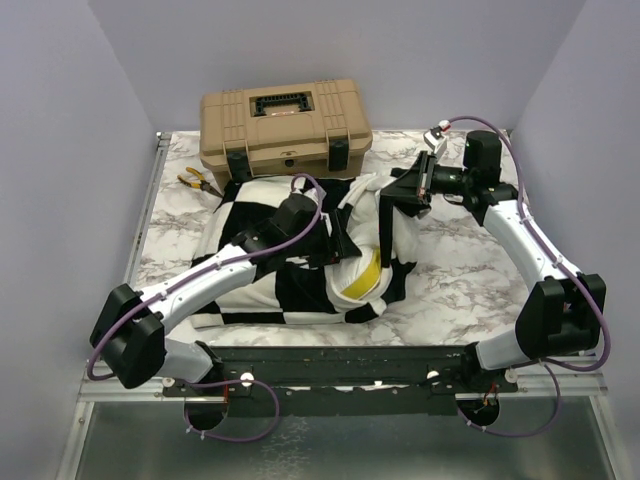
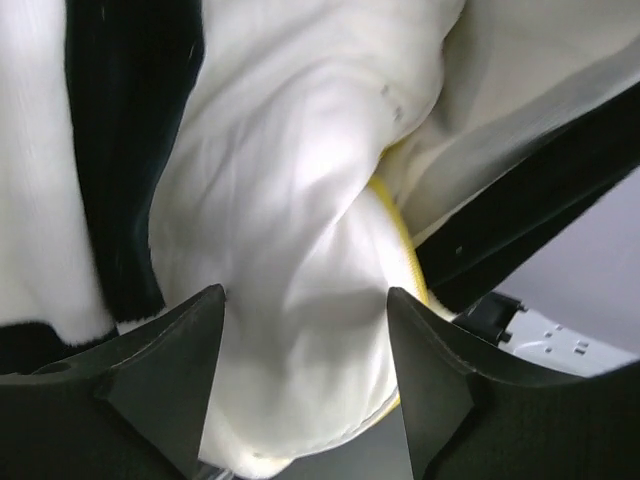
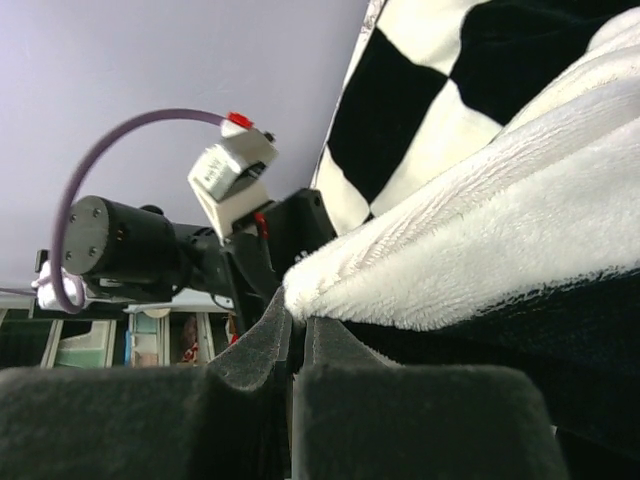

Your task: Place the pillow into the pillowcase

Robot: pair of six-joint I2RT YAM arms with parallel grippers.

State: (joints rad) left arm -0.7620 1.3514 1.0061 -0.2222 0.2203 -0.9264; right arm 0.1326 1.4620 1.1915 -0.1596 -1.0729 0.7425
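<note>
Pillow (image 2: pixel 300 190) bulges between open left pincer (image 2: pixel 305 300); right pincer (image 3: pixel 297 322) clamps pillowcase (image 3: pixel 480 250).

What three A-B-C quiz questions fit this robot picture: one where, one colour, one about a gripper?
1. Where is the toolbox? A) at the far edge of the table, behind the pillowcase B) on the floor C) in a drawer
2. What colour is the strip along the pillow? A) red B) yellow C) green
3. The right gripper is: A) wide open B) holding a cup C) shut on the pillowcase
Answers: 1 A, it stands beyond the checked cloth; 2 B, yellow peeks out; 3 C, it pinches the fleecy edge.
</note>
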